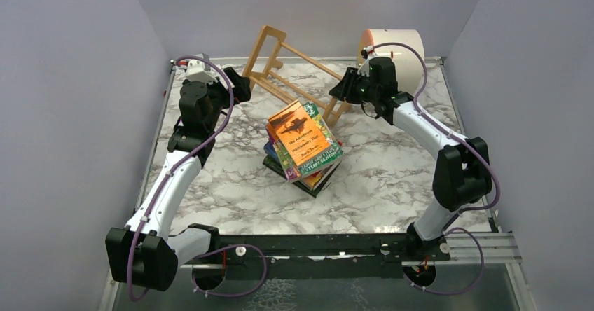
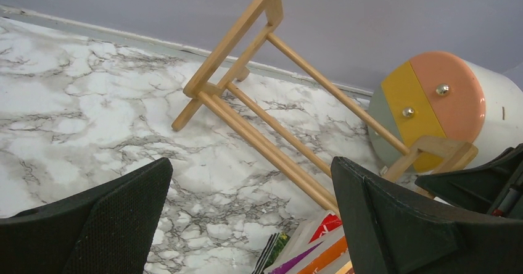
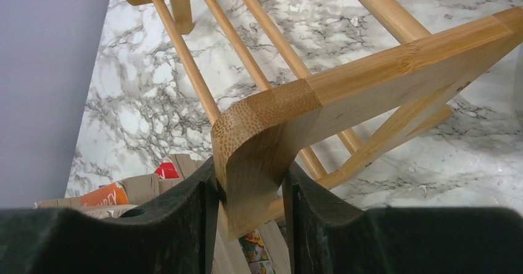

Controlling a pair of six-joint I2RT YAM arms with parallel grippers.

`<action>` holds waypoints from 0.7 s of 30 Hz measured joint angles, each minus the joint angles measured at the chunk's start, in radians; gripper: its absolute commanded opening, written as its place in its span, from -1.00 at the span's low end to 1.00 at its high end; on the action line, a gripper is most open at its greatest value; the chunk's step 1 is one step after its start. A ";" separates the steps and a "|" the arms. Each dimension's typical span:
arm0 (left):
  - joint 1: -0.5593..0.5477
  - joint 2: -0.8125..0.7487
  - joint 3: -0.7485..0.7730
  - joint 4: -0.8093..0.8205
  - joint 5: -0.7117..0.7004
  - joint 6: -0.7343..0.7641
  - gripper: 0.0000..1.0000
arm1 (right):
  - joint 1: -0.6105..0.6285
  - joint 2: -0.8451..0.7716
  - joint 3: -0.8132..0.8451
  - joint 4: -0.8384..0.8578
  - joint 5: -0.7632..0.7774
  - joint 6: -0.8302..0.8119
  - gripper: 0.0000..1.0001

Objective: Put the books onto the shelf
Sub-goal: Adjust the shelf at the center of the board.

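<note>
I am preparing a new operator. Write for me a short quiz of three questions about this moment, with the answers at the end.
1. True or false: some of the books stand in the shelf.
2. What is between the fingers of the right gripper? A: a book. B: a corner of the shelf's end piece. C: nothing.
3. Fill the gap: the jaws of the left gripper are ____, with nothing between them.

Key: 1 false, all the books lie in a pile on the table; 2 B; 3 open.
</note>
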 measured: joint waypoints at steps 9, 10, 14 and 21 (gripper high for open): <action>0.000 0.000 0.000 0.000 0.000 0.002 0.98 | 0.003 0.045 0.048 0.001 -0.011 0.006 -0.36; 0.000 0.000 0.000 0.000 0.000 0.003 0.98 | 0.004 0.051 0.056 0.001 -0.013 0.006 -0.36; 0.000 0.000 0.000 0.000 0.000 0.003 0.98 | 0.005 0.081 0.089 0.002 -0.026 0.002 -0.37; 0.000 0.000 0.000 -0.001 0.000 0.006 0.98 | 0.006 0.115 0.124 0.008 -0.043 0.000 -0.38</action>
